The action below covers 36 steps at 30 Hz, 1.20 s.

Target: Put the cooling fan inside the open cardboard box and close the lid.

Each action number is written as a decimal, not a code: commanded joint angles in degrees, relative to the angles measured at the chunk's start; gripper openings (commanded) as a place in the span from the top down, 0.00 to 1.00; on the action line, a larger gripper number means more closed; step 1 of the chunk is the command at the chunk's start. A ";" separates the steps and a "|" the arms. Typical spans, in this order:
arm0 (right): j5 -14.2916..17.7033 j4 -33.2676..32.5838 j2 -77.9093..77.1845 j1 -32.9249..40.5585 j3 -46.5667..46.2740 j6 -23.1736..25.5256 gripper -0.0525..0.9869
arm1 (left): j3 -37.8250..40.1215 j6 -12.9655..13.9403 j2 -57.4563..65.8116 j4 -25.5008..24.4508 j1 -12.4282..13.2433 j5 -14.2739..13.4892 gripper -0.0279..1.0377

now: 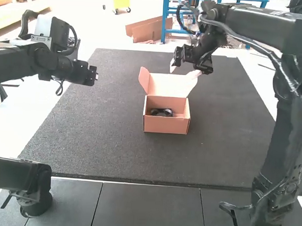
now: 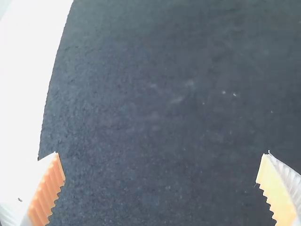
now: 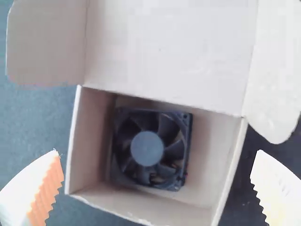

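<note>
Black mat (image 1: 90, 130) — open cardboard box (image 1: 165, 123) holds cooling fan (image 3: 150, 148).

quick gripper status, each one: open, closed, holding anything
Left gripper: open, empty, over the mat.
Right gripper: open, empty, above the box; the fan lies inside.

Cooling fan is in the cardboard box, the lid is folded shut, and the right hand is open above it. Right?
Not quite. The lid is not shut: the right wrist view shows it standing open behind the cardboard box. The cooling fan is in the box, and the right hand is open above it.
</note>
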 commanded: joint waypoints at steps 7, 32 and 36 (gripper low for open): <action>2.73 17.16 -15.39 -2.08 -19.46 -3.95 0.07 | 7.57 -3.29 9.03 3.17 -3.35 0.23 0.06; 1.15 33.77 -3.70 -8.40 -17.88 -3.42 0.07 | 28.58 -5.83 36.46 7.83 -5.99 -0.82 0.06; 0.18 31.31 -0.98 -8.40 -14.72 -3.51 0.07 | 31.66 -5.75 39.71 7.30 -5.99 -0.82 0.06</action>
